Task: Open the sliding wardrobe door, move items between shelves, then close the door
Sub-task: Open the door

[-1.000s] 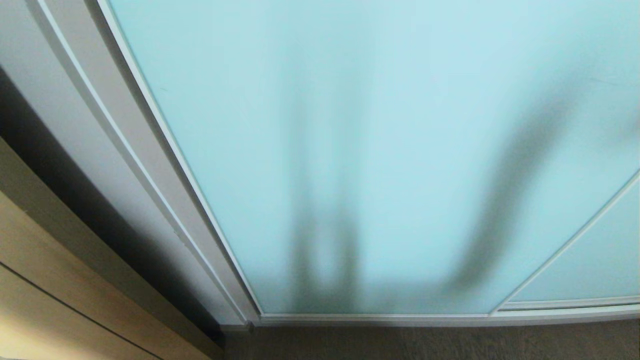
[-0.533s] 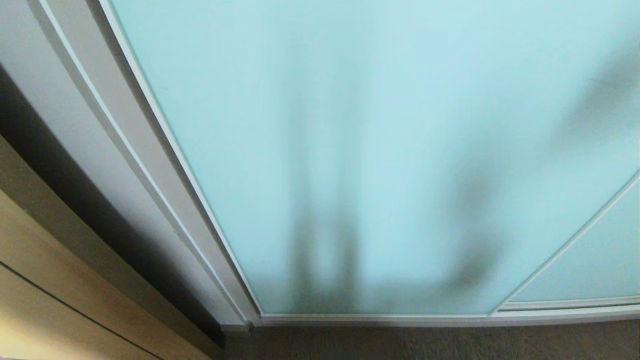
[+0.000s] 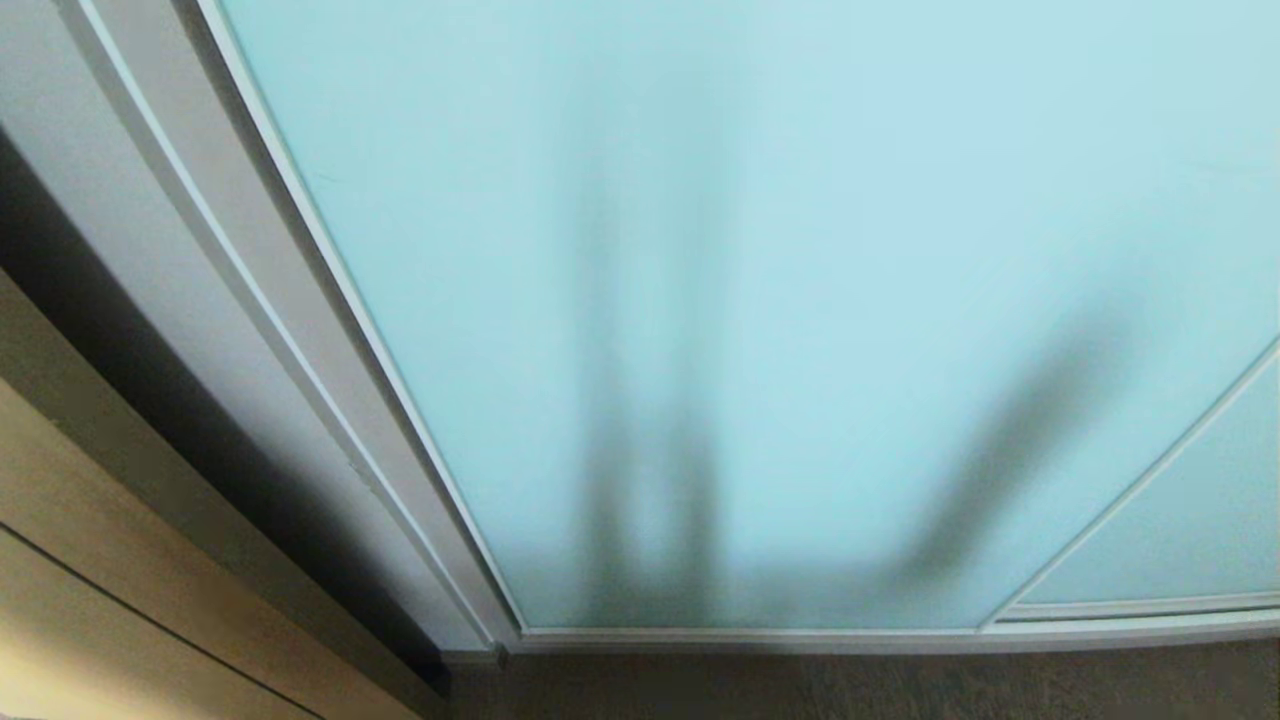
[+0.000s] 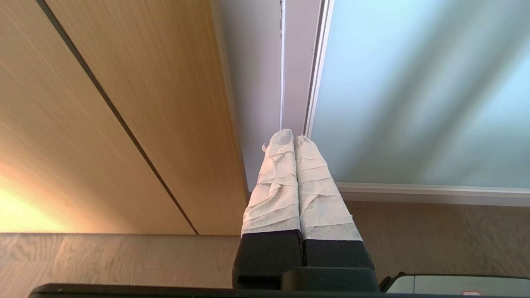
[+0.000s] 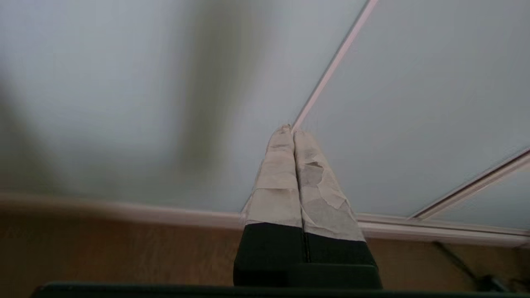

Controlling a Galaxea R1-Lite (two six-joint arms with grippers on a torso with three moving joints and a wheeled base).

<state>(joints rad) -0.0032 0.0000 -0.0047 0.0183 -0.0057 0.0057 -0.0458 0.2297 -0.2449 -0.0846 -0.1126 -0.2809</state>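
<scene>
While the sliding wardrobe door [image 3: 760,300] stands shut ahead, its upright frame edge [image 4: 312,74] lies just beyond the empty, clenched left gripper [image 4: 295,138], nearer than the equally clenched right gripper [image 5: 291,130].

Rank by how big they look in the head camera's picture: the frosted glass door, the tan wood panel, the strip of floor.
1. Sliding wardrobe door, by far.
2. Tan wood panel.
3. Floor strip.
</scene>
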